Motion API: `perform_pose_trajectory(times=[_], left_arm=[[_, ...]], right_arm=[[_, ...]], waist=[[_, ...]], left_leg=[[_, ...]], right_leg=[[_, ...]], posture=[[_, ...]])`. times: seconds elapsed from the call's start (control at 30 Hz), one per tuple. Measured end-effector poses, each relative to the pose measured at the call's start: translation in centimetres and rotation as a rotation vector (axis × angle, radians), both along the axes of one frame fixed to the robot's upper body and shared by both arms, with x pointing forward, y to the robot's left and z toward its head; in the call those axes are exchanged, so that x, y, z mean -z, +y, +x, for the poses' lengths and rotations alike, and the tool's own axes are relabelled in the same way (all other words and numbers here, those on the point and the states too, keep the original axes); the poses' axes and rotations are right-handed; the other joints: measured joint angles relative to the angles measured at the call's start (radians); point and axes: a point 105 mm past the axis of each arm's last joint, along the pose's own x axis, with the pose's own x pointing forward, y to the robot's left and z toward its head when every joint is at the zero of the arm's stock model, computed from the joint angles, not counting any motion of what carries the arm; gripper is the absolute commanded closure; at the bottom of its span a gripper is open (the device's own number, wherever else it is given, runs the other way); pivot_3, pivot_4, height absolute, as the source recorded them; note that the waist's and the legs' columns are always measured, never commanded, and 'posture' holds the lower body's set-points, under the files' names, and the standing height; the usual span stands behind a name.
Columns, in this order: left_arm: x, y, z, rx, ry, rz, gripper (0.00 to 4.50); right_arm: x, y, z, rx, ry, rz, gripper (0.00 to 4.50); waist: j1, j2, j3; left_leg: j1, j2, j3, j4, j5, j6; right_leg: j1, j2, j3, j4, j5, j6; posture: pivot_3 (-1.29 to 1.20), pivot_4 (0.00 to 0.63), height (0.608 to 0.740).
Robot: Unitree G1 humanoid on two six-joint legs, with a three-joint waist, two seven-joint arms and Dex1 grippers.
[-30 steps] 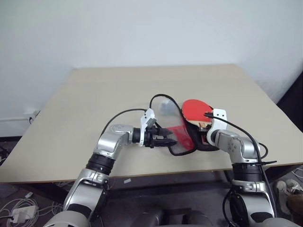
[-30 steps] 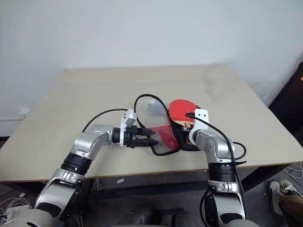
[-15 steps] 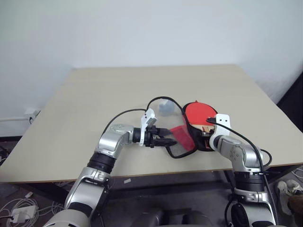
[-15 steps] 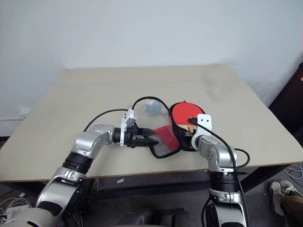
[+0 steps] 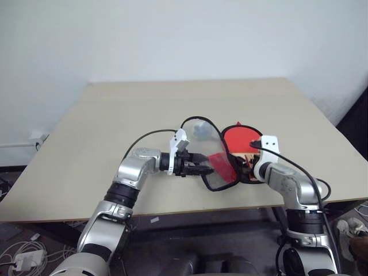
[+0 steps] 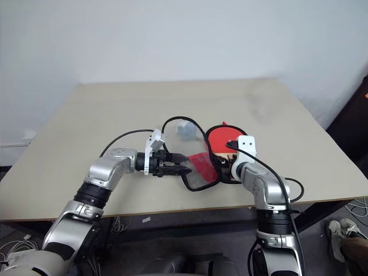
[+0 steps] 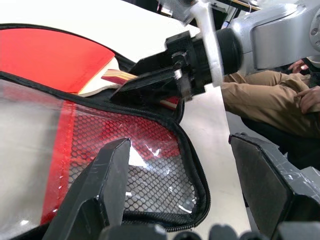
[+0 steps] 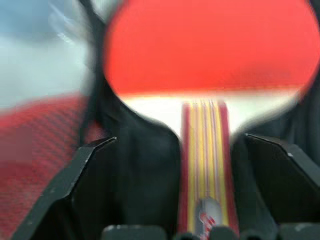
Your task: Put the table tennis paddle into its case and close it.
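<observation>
The table tennis paddle [image 5: 238, 138] lies with its red face inside the open case [image 5: 221, 165], and its pale striped handle [image 8: 205, 150] points back at my right gripper. My right gripper [image 8: 180, 138] is open, one finger on each side of the handle with a gap on both sides. The case's clear and black-mesh flap [image 7: 150, 165] stands raised to the left of the paddle. My left gripper [image 5: 206, 170] is at that flap's edge, fingers wide apart and open; the flap lies between them, clear of one finger.
A small pale grey thing [image 5: 201, 131] sits on the table just behind the flap. The case lies close to the table's front edge [image 5: 230, 208]. A seated person's tan trousers [image 7: 265, 90] show beyond the table in the left wrist view.
My right gripper has opened and let go of the paddle's handle. The paddle's face now lies within the case's black edging. My left gripper has kept still at the flap.
</observation>
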Motion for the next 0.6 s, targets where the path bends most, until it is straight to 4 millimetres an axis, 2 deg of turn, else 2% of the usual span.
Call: perform_pose_trajectory(times=[0.1,0.17,0.23,0.3,0.43,0.6], left_arm=[[-1.1,1.4,0.5,-0.016,-0.019,-0.002,1.15],[-1.6,2.7,1.1,-0.052,-0.037,0.000,1.15],[-1.3,4.1,2.0,-0.111,-0.048,0.022,1.15],[-0.8,5.5,2.9,-0.175,-0.067,0.051,1.15],[0.6,7.5,4.7,-0.272,-0.200,0.159,1.15],[3.3,7.9,6.3,-0.342,-0.297,0.347,1.15]], right_arm=[[-4.6,0.6,-0.2,-0.078,-0.204,0.041,0.02],[-6.9,0.9,-0.7,-0.125,-0.303,0.068,0.02],[-8.3,0.9,-1.1,-0.160,-0.384,0.068,0.02],[-8.3,0.4,-1.3,-0.167,-0.413,0.052,0.02],[-6.6,-0.8,-0.8,-0.109,-0.369,0.054,0.02],[-6.0,-1.8,-0.2,-0.038,-0.366,0.040,0.02]], waist=[[0.000,0.000,0.000],[0.001,0.000,0.000],[0.005,0.000,0.000],[0.008,-0.001,0.000],[0.014,-0.001,0.000],[0.017,-0.001,0.000]], left_leg=[[0.000,0.000,-0.001,0.000,0.000,0.000],[0.000,0.000,-0.001,0.000,0.000,0.000],[0.000,0.000,-0.001,0.001,0.000,0.001],[0.000,0.000,-0.001,0.001,0.000,0.001],[0.000,0.000,-0.001,0.001,0.000,0.001],[0.000,-0.001,-0.001,0.002,0.000,0.001]], right_leg=[[0.000,0.000,0.000,0.000,0.000,0.000],[0.001,0.000,-0.001,0.000,0.000,0.000],[0.001,0.000,-0.001,0.000,0.000,0.000],[0.001,-0.001,-0.001,0.000,0.000,0.000],[0.001,-0.001,-0.001,0.000,0.000,0.000],[0.002,-0.002,-0.001,0.000,0.000,0.000]], posture=[[0.00,0.000,0.740],[0.00,0.000,0.740],[0.00,0.000,0.740],[0.00,0.000,0.740],[0.00,0.000,0.740],[0.00,0.000,0.740]])
